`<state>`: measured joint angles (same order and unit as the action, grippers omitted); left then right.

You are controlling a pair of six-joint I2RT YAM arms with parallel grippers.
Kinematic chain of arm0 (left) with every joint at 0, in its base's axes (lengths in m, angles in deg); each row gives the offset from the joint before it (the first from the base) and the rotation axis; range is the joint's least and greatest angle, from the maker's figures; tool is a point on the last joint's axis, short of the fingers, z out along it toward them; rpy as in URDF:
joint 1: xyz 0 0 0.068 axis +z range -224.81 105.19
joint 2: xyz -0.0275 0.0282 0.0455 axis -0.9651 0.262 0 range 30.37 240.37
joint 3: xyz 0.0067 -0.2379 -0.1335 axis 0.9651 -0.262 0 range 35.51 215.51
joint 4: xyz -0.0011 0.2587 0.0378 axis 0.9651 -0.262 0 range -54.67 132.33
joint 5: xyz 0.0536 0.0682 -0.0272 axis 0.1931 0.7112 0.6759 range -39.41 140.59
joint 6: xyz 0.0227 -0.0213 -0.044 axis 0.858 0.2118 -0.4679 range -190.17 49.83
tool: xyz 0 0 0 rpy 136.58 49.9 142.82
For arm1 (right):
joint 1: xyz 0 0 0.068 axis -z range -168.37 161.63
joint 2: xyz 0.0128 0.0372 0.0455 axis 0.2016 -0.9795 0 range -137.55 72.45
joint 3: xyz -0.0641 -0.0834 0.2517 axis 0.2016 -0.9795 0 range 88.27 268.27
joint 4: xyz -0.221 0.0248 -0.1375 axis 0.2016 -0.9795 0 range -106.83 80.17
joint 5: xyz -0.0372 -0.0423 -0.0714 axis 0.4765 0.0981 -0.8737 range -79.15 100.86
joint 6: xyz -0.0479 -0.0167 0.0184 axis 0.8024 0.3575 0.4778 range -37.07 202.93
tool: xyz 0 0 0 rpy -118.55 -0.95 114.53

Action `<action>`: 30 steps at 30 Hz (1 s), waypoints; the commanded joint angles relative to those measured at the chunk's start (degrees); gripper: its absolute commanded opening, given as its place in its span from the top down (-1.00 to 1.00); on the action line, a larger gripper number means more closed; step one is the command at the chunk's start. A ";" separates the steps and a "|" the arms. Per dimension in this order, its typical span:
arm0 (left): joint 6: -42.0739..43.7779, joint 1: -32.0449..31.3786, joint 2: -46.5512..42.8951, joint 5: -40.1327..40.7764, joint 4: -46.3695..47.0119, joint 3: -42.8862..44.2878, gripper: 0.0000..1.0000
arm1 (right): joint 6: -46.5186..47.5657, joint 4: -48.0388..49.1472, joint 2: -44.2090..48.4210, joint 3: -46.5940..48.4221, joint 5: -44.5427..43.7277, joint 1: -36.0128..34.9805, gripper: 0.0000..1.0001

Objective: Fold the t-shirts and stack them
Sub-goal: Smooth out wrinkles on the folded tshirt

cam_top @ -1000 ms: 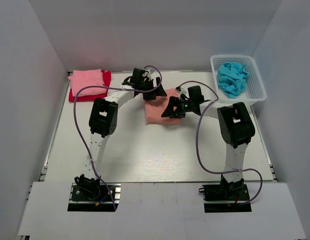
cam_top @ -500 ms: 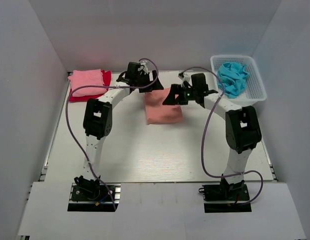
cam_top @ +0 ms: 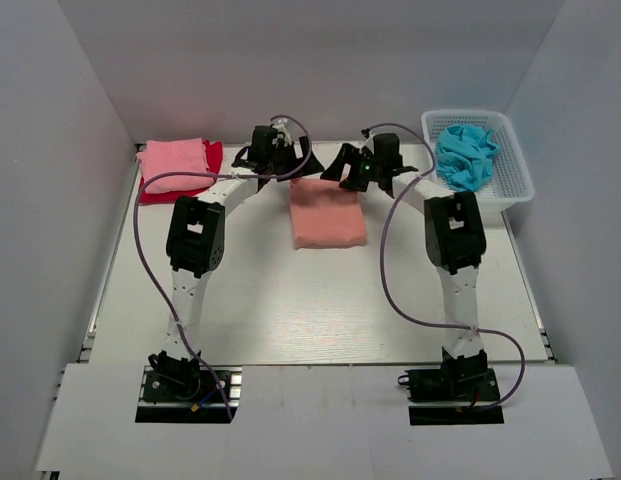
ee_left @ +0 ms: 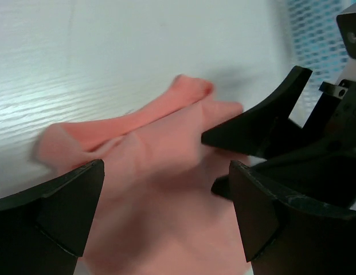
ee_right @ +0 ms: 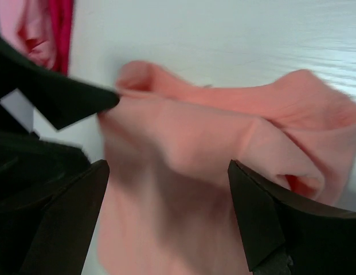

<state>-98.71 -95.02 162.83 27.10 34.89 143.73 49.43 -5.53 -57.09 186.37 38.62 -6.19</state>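
A folded salmon-orange t-shirt (cam_top: pixel 328 212) lies in the middle of the table. It fills part of the left wrist view (ee_left: pixel 166 183) and the right wrist view (ee_right: pixel 200 172). My left gripper (cam_top: pixel 290 162) is open and empty, just past the shirt's far left corner. My right gripper (cam_top: pixel 342 168) is open and empty over the shirt's far right corner. A folded light pink t-shirt (cam_top: pixel 174 163) lies on a red one (cam_top: pixel 212 160) at the far left. A crumpled turquoise-blue t-shirt (cam_top: pixel 464 156) lies in the white basket (cam_top: pixel 513 172).
The white lattice basket stands at the far right corner. Grey walls close in the table on the left, back and right. Purple cables loop from both arms over the table.
Both grippers have moved away from me over the salmon shirt to its far edge. The shirt now lies uncovered and folded flat.
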 commanded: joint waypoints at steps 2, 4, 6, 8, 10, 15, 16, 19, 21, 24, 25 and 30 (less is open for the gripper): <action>0.32 0.43 3.41 -1.48 -2.05 0.24 -1.00 | -7.01 4.40 -7.39 6.93 -2.89 1.03 -0.81; -0.37 1.04 4.99 -1.48 -0.91 -0.56 -1.00 | -7.99 4.41 -9.41 6.48 -3.86 1.74 -0.81; -1.17 1.93 5.61 -3.49 -1.69 -0.56 -1.00 | -6.42 2.31 -9.68 6.31 -5.88 2.62 -0.81; -1.17 2.80 5.00 -4.46 -1.70 -2.13 -1.00 | -5.44 1.33 -7.85 3.77 -7.73 3.05 -0.81; -1.17 3.60 3.95 -5.07 0.31 -3.63 -1.00 | -4.39 2.47 -6.70 0.10 -3.81 3.58 -0.81; -1.17 4.12 3.16 -7.72 -3.27 2.94 -1.00 | 1.93 -0.15 -0.73 5.15 1.32 3.15 -0.81; -0.56 4.12 2.46 -7.02 -4.06 3.91 -1.00 | 5.86 -2.43 1.11 7.60 1.84 3.15 -0.81; -0.56 4.12 -2.90 -6.49 -4.07 1.56 -1.00 | 10.09 -6.82 6.74 7.03 3.17 3.50 -0.81; -1.86 4.12 -5.97 -5.00 -4.59 -2.92 -1.00 | 12.22 -8.59 13.03 4.57 0.54 3.41 -0.81; -2.49 3.60 -11.25 -0.87 -6.96 -8.98 -1.00 | 18.71 -12.44 19.55 -1.77 -0.61 3.32 -0.81; -3.10 2.90 -12.13 1.66 -8.36 -10.82 -1.00 | 20.56 -13.86 20.11 -2.65 -0.35 3.76 -0.81; -4.16 1.05 -13.46 5.98 -16.35 -13.21 -1.00 | 22.42 -21.43 26.17 -6.25 -7.19 3.59 -0.81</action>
<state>-101.72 -92.35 152.08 28.74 24.97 131.86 67.90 -19.35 -31.85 183.75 35.91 -2.96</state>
